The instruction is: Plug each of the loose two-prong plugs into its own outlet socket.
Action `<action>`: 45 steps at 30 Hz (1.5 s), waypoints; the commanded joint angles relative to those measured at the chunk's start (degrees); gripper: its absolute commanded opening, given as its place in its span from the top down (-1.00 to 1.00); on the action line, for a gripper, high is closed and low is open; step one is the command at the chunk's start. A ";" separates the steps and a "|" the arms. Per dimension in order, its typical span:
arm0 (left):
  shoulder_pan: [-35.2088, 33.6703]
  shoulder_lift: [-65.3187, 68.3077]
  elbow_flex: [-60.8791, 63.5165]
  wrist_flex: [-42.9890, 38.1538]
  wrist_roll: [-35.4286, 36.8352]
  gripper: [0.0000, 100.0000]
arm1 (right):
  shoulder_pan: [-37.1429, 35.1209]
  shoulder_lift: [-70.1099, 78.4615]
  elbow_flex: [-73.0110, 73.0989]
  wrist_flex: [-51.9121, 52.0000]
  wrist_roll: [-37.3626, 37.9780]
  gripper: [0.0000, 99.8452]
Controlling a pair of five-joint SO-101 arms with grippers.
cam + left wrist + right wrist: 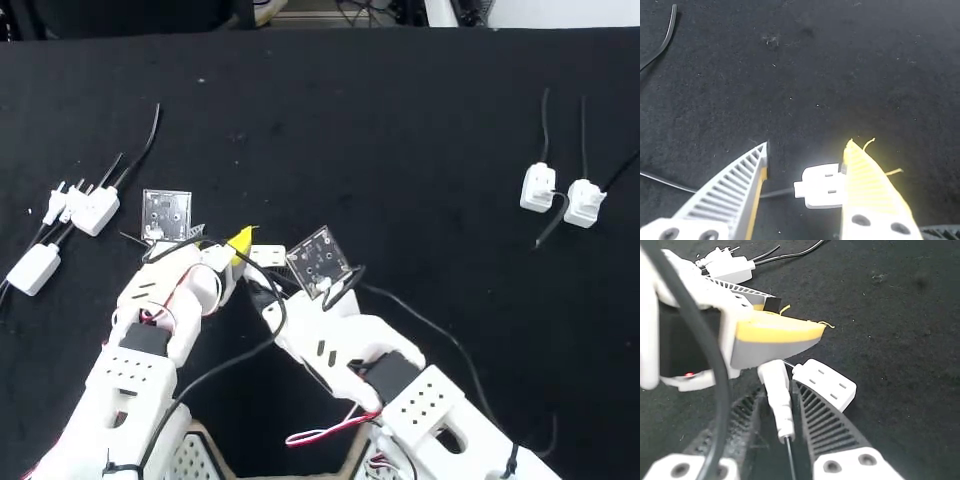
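High view: both arms meet mid-table (pixel 400 120), with loose plugs (pixel 75 205) lying well apart toward the left edge. Left wrist view: the left end effector (pixel 807 147) gapes wide — outlet socket (pixel 822 186) against its yellow finger (pixel 865 175). Right wrist view: the right end effector (pixel 779 390) clamps a white plug (pixel 775 377) — just beside the socket.

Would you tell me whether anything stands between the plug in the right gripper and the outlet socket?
Yes: the yellow finger of the left gripper hangs over the front end of the plug, close beside the outlet socket, crowding the way in.
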 commanded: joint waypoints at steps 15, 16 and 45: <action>-5.32 0.00 -3.30 -0.18 -0.62 0.52 | 2.73 -2.68 1.19 -3.16 6.86 0.98; -5.67 0.00 -3.30 -0.18 -0.62 0.52 | 2.90 -2.59 1.19 -2.90 7.03 0.98; -9.89 33.14 -30.55 18.99 -0.79 0.52 | 9.85 20.18 -18.86 12.66 7.30 0.98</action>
